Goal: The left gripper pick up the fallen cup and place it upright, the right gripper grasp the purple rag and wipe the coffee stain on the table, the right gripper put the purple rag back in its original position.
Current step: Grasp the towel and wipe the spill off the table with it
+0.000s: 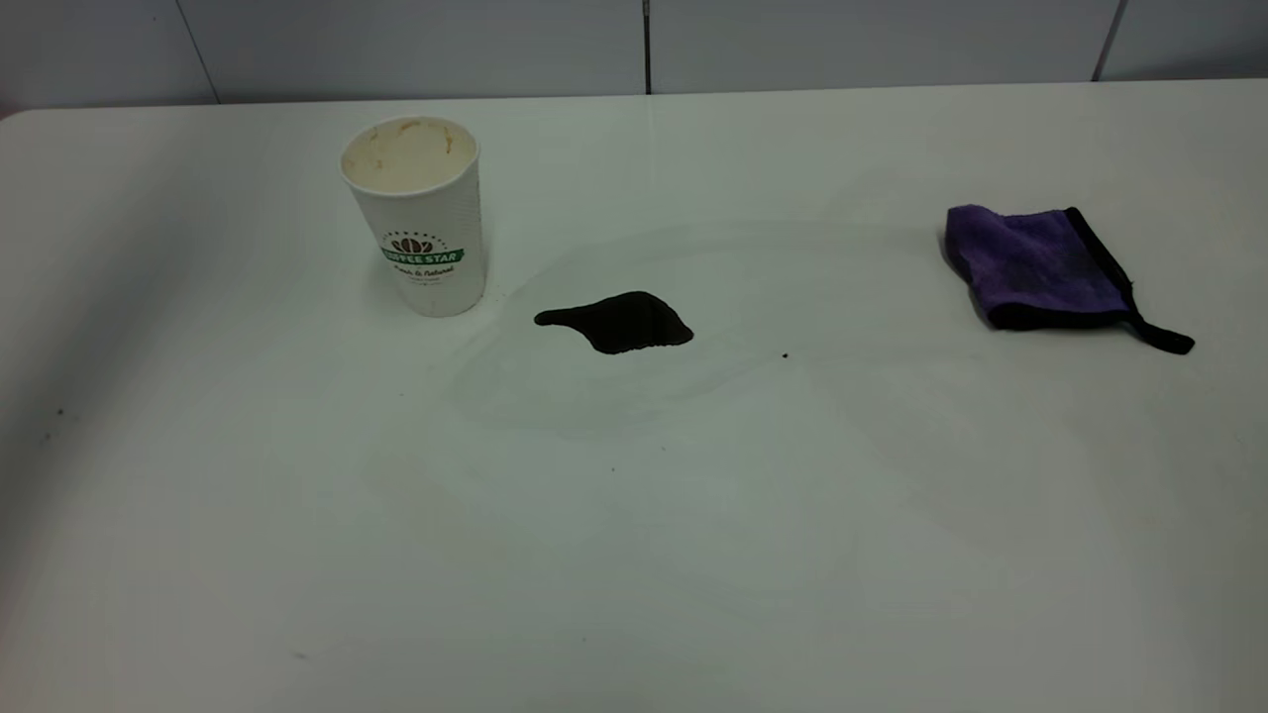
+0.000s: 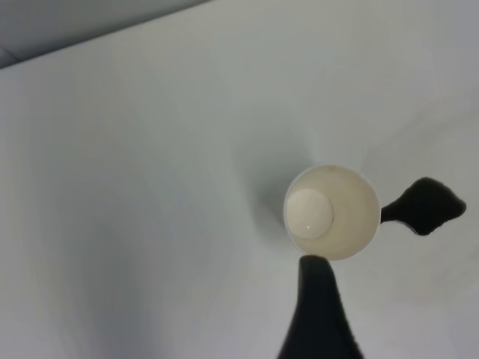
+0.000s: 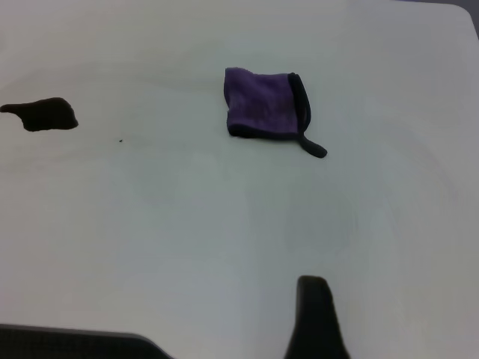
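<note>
The white cup (image 1: 421,213) with its green band stands upright at the back left of the table (image 1: 634,555). The coffee stain (image 1: 619,322) lies just right of it, a dark blot with a pointed tail. Far to the right, the purple rag (image 1: 1040,262) lies flat with its black strap trailing. Neither arm shows in the exterior view. My left gripper (image 2: 374,303) hovers above the cup (image 2: 333,212), open and holding nothing; one black finger (image 2: 318,314) shows near the rim, beside the stain (image 2: 423,206). My right gripper (image 3: 374,318) is open and empty, well short of the rag (image 3: 262,103); the stain (image 3: 45,114) lies off to one side.
A tiny dark speck (image 1: 785,355) sits right of the stain, with faint wipe marks around the blot. A grey panelled wall (image 1: 644,40) runs behind the table's far edge. A dark bar (image 3: 67,344) crosses the corner of the right wrist view.
</note>
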